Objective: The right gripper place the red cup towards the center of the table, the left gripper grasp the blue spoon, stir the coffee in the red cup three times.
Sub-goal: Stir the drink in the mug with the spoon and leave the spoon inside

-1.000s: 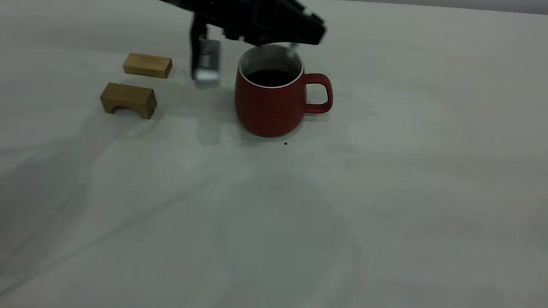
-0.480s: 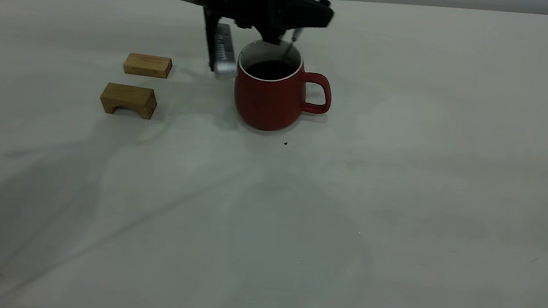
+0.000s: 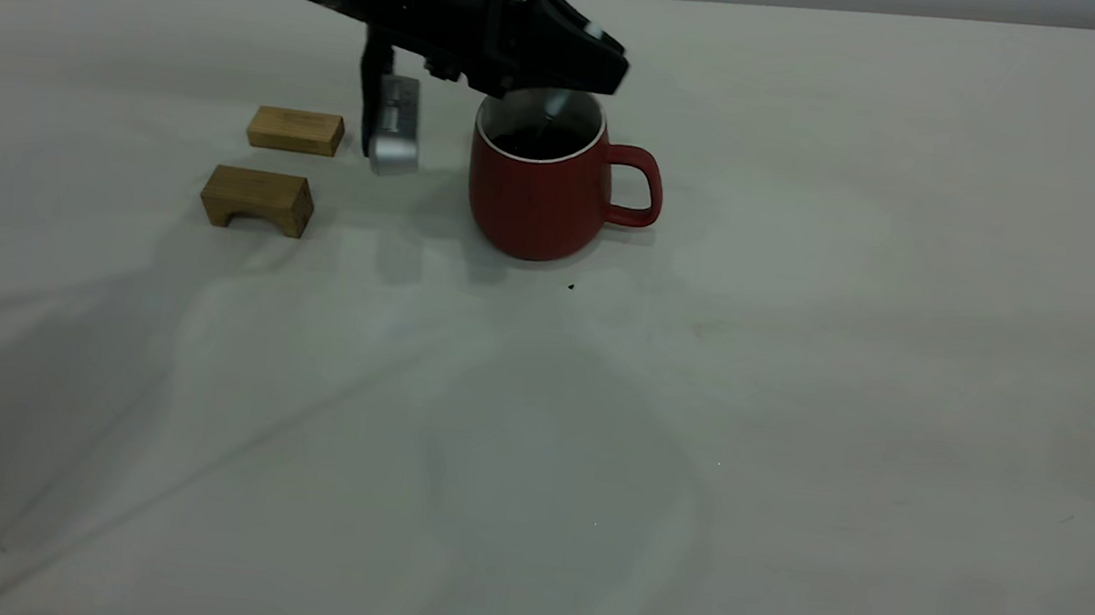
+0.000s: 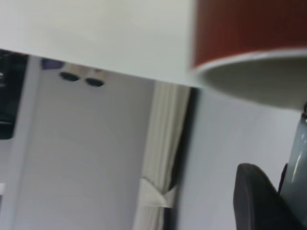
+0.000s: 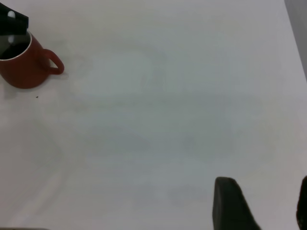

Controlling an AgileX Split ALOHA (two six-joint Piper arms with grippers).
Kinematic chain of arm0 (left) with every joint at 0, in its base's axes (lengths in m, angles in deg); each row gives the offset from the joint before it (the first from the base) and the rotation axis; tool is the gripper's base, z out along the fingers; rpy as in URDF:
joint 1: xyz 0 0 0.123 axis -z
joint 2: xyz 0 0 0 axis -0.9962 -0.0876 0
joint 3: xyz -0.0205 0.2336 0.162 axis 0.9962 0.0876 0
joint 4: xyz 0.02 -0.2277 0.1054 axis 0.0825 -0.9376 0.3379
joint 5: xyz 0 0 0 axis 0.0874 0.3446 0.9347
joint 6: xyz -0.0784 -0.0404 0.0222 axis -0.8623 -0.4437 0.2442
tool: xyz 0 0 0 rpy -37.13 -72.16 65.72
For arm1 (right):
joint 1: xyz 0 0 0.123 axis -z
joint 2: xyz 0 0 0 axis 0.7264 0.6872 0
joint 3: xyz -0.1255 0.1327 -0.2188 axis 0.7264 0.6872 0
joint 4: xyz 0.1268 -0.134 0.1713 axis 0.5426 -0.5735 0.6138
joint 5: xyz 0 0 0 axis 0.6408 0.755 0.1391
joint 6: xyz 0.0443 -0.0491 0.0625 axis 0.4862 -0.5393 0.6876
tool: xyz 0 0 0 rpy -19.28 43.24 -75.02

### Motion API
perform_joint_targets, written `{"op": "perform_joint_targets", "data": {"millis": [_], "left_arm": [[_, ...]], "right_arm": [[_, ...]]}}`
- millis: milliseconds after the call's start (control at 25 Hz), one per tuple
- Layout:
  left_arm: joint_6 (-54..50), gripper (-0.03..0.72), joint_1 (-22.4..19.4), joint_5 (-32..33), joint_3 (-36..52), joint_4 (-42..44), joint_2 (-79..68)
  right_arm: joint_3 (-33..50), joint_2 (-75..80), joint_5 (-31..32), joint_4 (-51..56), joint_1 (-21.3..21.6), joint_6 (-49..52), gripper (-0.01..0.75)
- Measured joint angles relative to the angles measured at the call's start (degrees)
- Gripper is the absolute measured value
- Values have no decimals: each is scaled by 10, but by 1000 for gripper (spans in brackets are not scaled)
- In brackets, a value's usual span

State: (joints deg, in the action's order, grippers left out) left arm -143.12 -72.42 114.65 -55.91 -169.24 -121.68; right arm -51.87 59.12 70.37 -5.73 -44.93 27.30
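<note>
The red cup point(image 3: 533, 201) stands upright on the table point(image 3: 801, 392), handle pointing right, with dark coffee point(image 3: 533, 143) inside. My left gripper point(image 3: 586, 68) hovers just above the cup's rim, shut on the blue spoon point(image 3: 553, 107), whose grey neck dips into the coffee. In the left wrist view the cup's rim point(image 4: 249, 57) is close, and the pale spoon handle point(image 4: 296, 158) lies against a dark finger point(image 4: 256, 201). My right gripper point(image 5: 266, 206) is parked far to the right of the cup point(image 5: 21, 69), open and holding nothing. It is out of the exterior view.
Two wooden blocks lie left of the cup: a flat one point(image 3: 294, 130) and an arch-shaped one point(image 3: 257, 199). The left arm's grey-white module point(image 3: 394, 127) hangs between the blocks and the cup. A tiny dark speck point(image 3: 571, 287) sits in front of the cup.
The left gripper swung up and right, then back down and left over the cup. The spoon shifted from the cup's right side towards its middle. The cup slid back a little.
</note>
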Motion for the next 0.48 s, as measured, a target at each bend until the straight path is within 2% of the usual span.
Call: {"op": "perform_joint_targets", "data": {"millis": [240, 480], "left_arm": [[82, 146, 6, -48, -1, -61, 1], [90, 146, 31, -28, -1, -65, 1]], "right_arm": [[0, 0, 0, 0, 0, 0, 375], [0, 0, 0, 1, 0, 0, 375]]}}
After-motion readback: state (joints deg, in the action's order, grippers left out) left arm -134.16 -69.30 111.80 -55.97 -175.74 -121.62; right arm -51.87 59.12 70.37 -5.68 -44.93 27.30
